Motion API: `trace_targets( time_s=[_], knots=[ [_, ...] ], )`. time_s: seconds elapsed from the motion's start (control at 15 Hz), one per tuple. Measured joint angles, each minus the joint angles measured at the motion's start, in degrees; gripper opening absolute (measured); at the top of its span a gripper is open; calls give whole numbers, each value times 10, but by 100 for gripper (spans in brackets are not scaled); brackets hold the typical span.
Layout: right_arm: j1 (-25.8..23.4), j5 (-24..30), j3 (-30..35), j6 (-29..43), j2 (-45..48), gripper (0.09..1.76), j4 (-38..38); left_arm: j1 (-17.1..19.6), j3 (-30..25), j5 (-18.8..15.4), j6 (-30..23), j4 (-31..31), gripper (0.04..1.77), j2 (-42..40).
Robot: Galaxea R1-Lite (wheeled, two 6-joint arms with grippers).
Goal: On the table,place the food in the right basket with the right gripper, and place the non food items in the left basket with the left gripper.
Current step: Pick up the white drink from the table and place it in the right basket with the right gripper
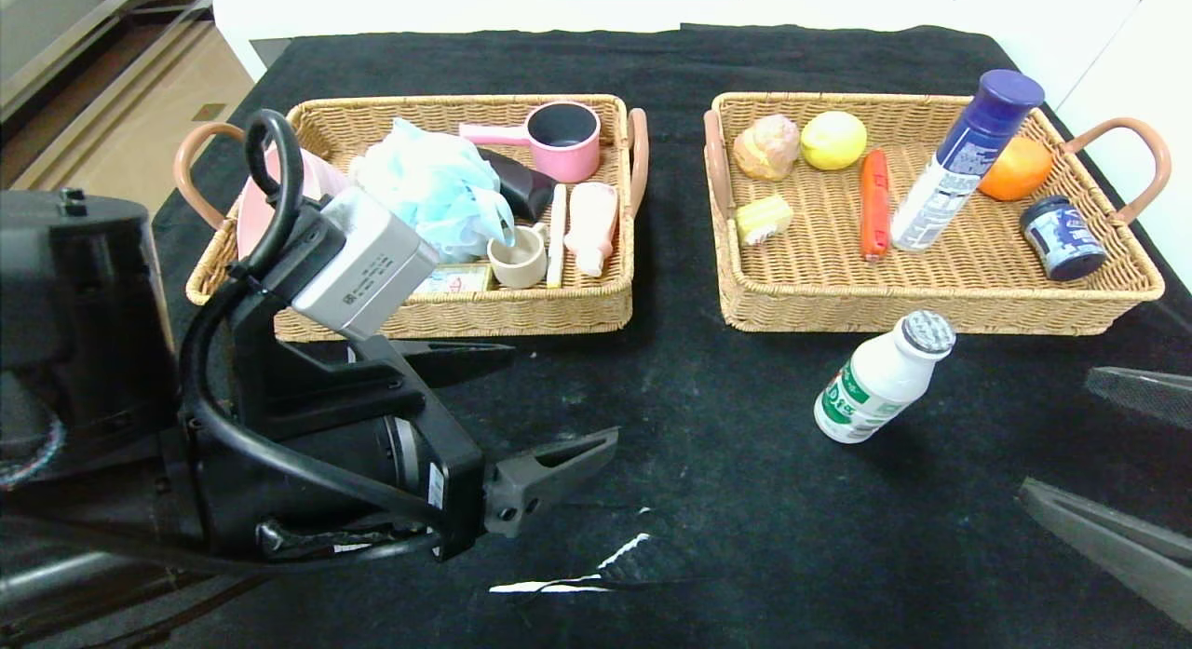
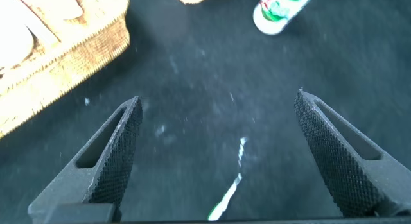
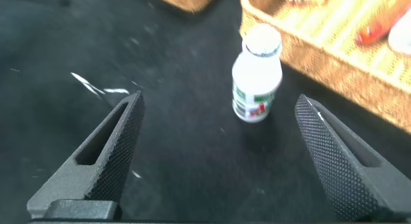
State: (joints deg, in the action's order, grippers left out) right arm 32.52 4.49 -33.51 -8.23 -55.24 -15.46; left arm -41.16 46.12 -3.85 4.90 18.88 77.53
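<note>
A small white bottle (image 1: 883, 379) with a green label and ridged cap stands alone on the black worktop (image 1: 708, 500), just in front of the right basket (image 1: 941, 309), where a sausage (image 1: 873, 204) and spray can (image 1: 959, 165) already lie. The left basket (image 1: 521, 309) holds the blue pouf (image 1: 433, 188) and pink tube (image 1: 592, 223). The left gripper (image 1: 535, 407) hovers low over bare cloth, jaws wide apart and empty. The right gripper (image 3: 218, 153), at the near right edge, faces the bottle, jaws spread wide, touching nothing.
</note>
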Motion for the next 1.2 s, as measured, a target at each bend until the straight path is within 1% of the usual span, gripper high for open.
trace_targets(
  time_s=[0.07, 0.2, 0.6, 0.73, 0.8, 1.0, 1.07, 1.2],
  knots=[
    [9, -21, 2, 0, -10, 171, -1, 6, -14, -3, 0, 24, 171, 6],
    [25, -39, 5, 1, -30, 171, -2, 10, -30, -7, 2, 43, 171, 17],
    [35, -45, 7, 4, -53, 171, -4, 10, -37, -5, 3, 45, 171, 45],
    [39, -93, 4, 5, -68, 171, -6, 9, -37, -5, 3, 46, 171, 49],
    [47, -134, 2, 11, -78, 171, -10, 9, -37, -4, 3, 46, 172, 49],
    [106, -259, -15, 92, -125, 171, -52, 9, -37, -2, 2, 46, 172, 51],
    [120, -287, -23, 114, -143, 171, -66, 9, -37, -2, 1, 46, 172, 51],
    [134, -302, -36, 142, -172, 171, -98, 10, -37, -2, 0, 46, 172, 52]
  ],
)
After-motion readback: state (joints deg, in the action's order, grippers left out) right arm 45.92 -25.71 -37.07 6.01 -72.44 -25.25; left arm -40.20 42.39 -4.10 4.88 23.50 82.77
